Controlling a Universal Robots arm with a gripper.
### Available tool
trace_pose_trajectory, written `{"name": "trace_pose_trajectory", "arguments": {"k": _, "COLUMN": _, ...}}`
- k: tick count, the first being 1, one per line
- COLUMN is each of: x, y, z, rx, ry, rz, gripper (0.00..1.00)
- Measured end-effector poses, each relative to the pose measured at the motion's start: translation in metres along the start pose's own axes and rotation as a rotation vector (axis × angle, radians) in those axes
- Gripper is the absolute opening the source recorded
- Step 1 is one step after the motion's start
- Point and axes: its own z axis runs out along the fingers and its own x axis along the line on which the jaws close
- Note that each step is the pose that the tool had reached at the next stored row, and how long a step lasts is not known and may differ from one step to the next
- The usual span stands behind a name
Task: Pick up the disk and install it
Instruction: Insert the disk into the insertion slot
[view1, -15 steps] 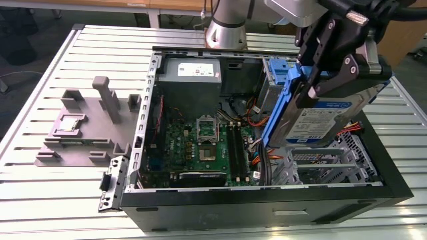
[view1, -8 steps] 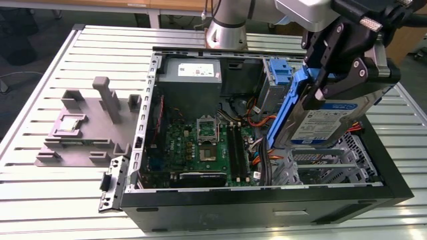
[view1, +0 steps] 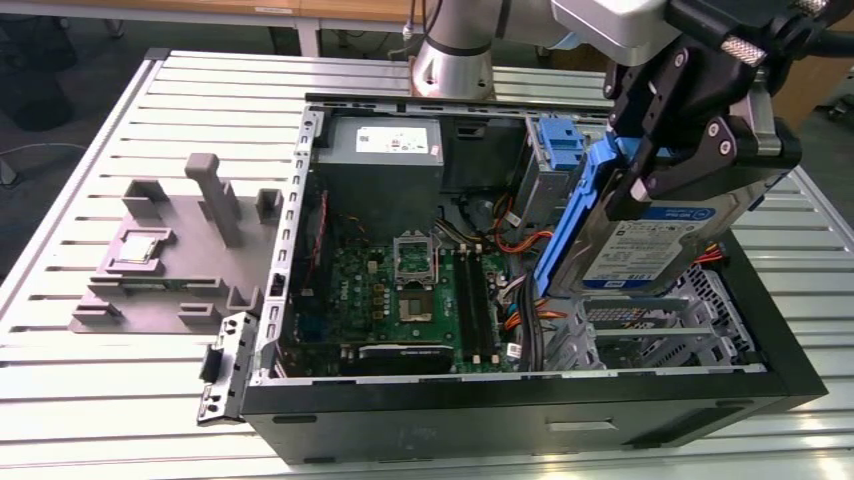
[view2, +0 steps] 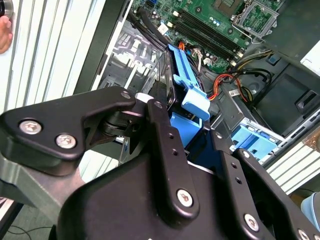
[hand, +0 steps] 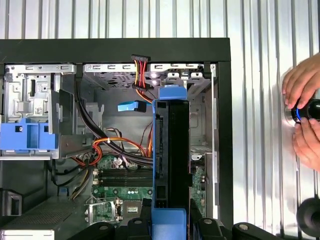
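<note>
The disk (view1: 650, 247), a silver drive with a blue-and-white label and a blue plastic bracket (view1: 583, 205) along its edge, hangs tilted on edge over the open computer case (view1: 534, 395). My gripper (view1: 671, 172) is shut on its upper end. The disk is above the metal drive cage (view1: 654, 330) at the case's front, on the exterior view's right. In the first wrist view the disk (hand: 172, 160) is edge-on, held between the black fingers (hand: 142, 225). In the second wrist view the bracket (view2: 189, 97) sticks out past the gripper (view2: 195, 145).
A fixed blue caddy (view1: 558, 140) sits toward the case's front, next to the grey power supply (view1: 387, 145). The motherboard (view1: 400, 290) and orange cables (view1: 521, 240) lie inside. A grey fixture (view1: 174, 250) stands on the slatted table. A person's hands (hand: 302, 115) rest on a black knob beside the case.
</note>
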Motion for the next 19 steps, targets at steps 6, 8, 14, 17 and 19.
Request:
{"name": "trace_pose_trajectory", "arguments": {"k": 6, "x": 0.0000, "y": 0.0001, "z": 0.0001, "rx": 0.0000, "ry": 0.0000, "rz": 0.000, "gripper": 0.36}}
{"name": "trace_pose_trajectory", "arguments": {"k": 8, "x": 0.0000, "y": 0.0004, "z": 0.0001, "rx": 0.0000, "ry": 0.0000, "rz": 0.000, "gripper": 0.36}}
{"name": "trace_pose_trajectory", "arguments": {"k": 14, "x": 0.0002, "y": 0.0083, "z": 0.0004, "rx": 0.0002, "ry": 0.0000, "rz": 0.000, "gripper": 0.36}}
{"name": "trace_pose_trajectory", "arguments": {"k": 17, "x": 0.0003, "y": 0.0137, "z": 0.0006, "rx": 0.0002, "ry": 0.0001, "rz": 0.000, "gripper": 0.36}}
{"name": "trace_pose_trajectory", "arguments": {"k": 19, "x": 0.0004, "y": 0.0157, "z": 0.0007, "rx": 0.0003, "ry": -0.0002, "rz": 0.000, "gripper": 0.36}}
